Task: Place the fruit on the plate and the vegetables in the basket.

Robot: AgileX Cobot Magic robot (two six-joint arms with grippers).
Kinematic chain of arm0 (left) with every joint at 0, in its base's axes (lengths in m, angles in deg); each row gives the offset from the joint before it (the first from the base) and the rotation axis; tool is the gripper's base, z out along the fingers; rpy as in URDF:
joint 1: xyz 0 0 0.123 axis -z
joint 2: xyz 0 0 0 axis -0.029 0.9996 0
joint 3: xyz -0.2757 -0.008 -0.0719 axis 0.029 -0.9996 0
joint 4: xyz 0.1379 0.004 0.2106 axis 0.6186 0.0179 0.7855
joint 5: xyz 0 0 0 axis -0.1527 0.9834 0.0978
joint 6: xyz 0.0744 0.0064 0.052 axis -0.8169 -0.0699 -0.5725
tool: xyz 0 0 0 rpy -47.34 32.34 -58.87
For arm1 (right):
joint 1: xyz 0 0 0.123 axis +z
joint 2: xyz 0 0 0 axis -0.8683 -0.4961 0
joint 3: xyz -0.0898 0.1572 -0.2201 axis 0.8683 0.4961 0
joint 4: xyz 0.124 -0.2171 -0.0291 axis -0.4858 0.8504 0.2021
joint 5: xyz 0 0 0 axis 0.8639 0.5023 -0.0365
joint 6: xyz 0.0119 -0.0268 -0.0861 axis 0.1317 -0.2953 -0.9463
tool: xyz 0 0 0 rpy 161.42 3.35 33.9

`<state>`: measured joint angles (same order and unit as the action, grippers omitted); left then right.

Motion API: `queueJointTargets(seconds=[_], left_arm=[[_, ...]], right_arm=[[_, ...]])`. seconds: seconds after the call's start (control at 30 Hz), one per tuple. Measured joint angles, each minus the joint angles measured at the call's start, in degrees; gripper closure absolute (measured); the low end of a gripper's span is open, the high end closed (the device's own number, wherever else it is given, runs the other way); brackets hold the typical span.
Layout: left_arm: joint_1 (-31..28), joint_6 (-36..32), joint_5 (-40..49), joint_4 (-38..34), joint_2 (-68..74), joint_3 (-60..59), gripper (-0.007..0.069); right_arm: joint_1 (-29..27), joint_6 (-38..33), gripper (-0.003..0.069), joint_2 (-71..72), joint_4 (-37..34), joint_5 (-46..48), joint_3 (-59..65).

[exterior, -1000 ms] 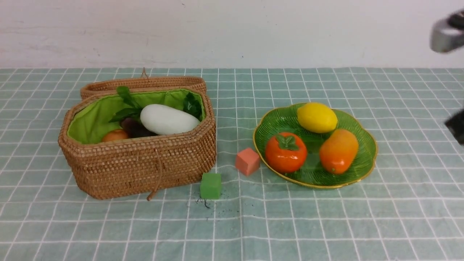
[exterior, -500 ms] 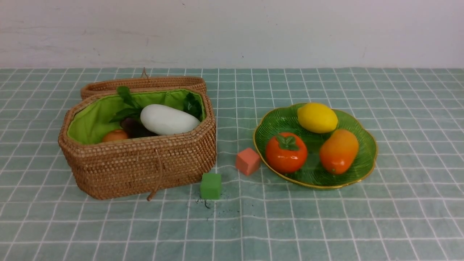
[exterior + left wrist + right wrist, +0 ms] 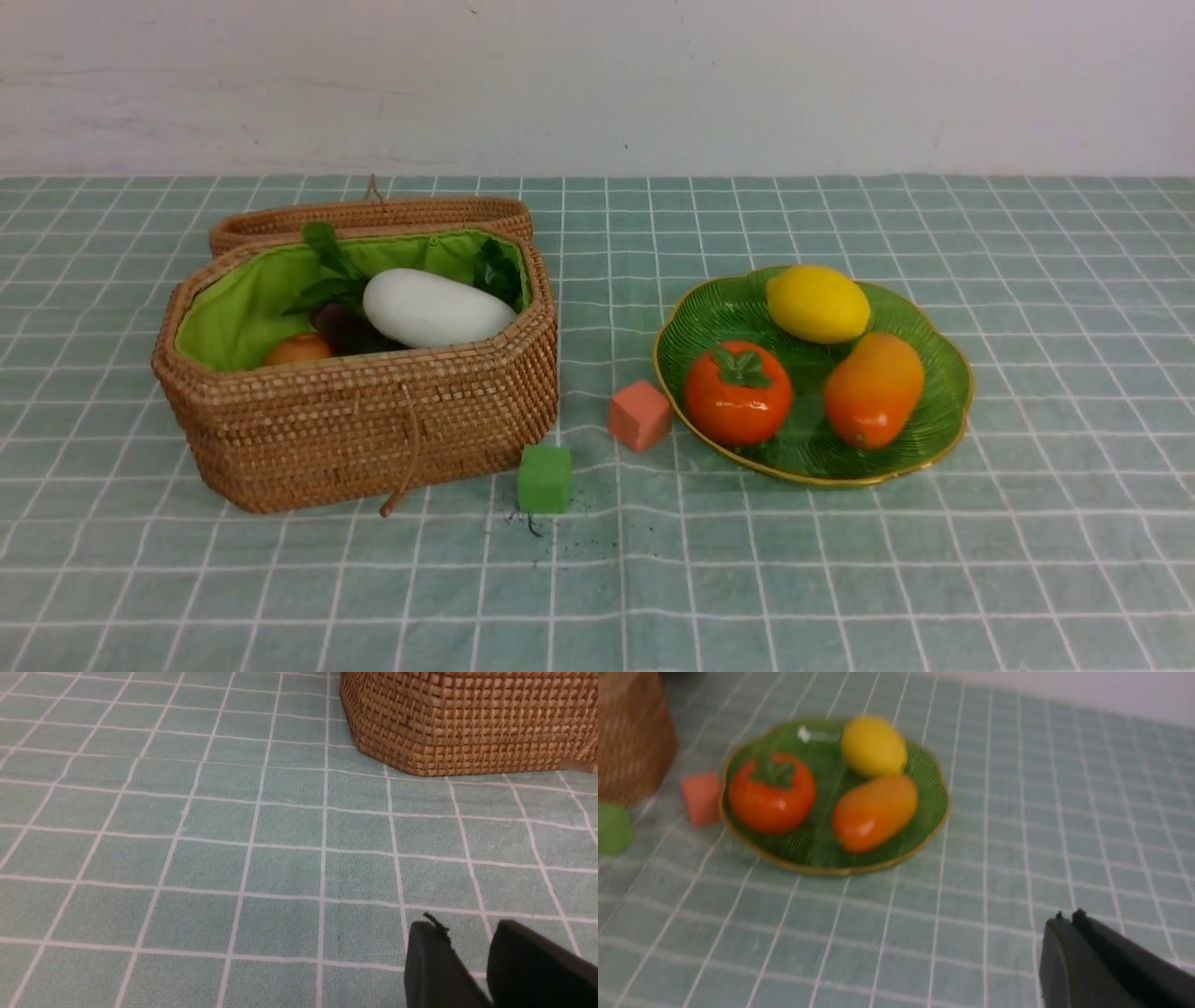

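Well, three glossy toy fruits sit on the ribbed green glass plate, toy vegetables in the lidded wicker basket. Left gripper stands slightly parted, seemingly empty; right gripper is closed on nothing

Front and right wrist share plate

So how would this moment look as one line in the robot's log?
fruit: on plate | vegetables: in basket | left gripper: open, empty | right gripper: shut, empty

Fruit lies on the plate; vegetables, partly hidden, fill the basket.
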<state>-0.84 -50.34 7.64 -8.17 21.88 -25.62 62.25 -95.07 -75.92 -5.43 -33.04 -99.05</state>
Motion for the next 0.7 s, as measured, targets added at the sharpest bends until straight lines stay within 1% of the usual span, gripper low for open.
queueJointTargets(seconds=[0.03,0.1,0.13,0.17,0.2,0.23,0.27,0.7], left_arm=[[0.0,0.0,0.0,0.0,0.0,0.0,0.0438],[0.0,0.0,0.0,0.0,0.0,0.0,0.0437],[0.0,0.0,0.0,0.0,0.0,0.0,0.0437],[0.0,0.0,0.0,0.0,0.0,0.0,0.0433],[0.0,0.0,0.0,0.0,0.0,0.0,0.0432],[0.0,0.0,0.0,0.0,0.0,0.0,0.0431],[0.0,-0.1,0.0,0.0,0.0,0.0,0.0429],[0.0,-0.1,0.0,0.1,0.0,0.0,0.0419]], right_arm=[[-0.7,1.8,0.0655,3.8,1.1,-3.1,5.4],[-1.7,4.0,0.0654,8.9,2.1,-5.1,12.5],[-1.7,4.4,0.0654,9.9,2.2,-5.2,13.9],[-2.4,5.5,0.0652,14.2,2.5,-5.4,19.5],[-2.7,5.8,0.0652,16.2,2.5,-5.3,22.2],[-2.7,5.8,0.0652,16.5,2.5,-5.3,22.7],[-3.2,6.0,0.0651,17.7,2.7,-3.4,24.8],[-3.6,6.0,0.0640,18.1,3.6,-4.2,24.9]])
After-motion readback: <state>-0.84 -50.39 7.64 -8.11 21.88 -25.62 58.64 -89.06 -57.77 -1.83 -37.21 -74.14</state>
